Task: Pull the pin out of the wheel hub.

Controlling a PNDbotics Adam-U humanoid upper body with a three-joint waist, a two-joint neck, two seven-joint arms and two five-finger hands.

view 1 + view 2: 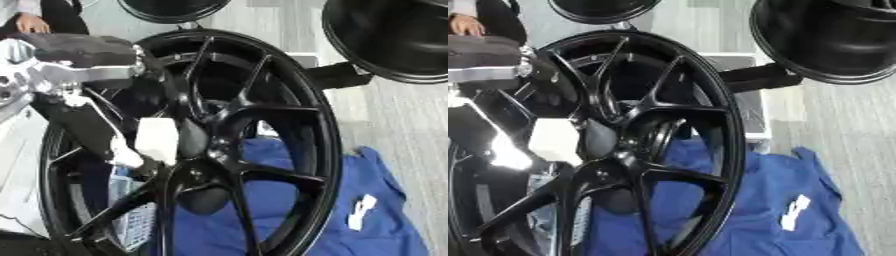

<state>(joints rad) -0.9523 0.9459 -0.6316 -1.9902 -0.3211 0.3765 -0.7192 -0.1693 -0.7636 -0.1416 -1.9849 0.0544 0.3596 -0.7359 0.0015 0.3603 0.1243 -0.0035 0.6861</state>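
The pin itself cannot be made out: the centre of the wheel hub (pixel 206 145) is dark, and whatever sits in its bore is hard to tell, though the left hand (pixel 162 140) lies to the left of the hub's middle. The hand shows as a silver linkage with dark fingers; beyond them is a pale, flat-sided block, set against the point where the spokes meet. Whether the hand's fingers are spread, pressed together or pinching anything cannot be told, since the black fingers merge with the black hub behind them.

The left hand reaches in from the upper left, silver at the linkage and black along the fingers, crossing in front of the wheel's upper left rim.

Around the hand, the wheel (pixel 324 145) stands on edge, a large black alloy rim with thin paired spokes fanning out from the hub on every side. Below and to the right of the hand, a blue cloth (pixel 376 200) with a small white mark lies on the grey floor, showing through the spokes too. Up and to the right of the hand, well apart from it, is a second black wheel (pixel 394 40); straight above, at the top edge, a third black wheel (pixel 171 9).
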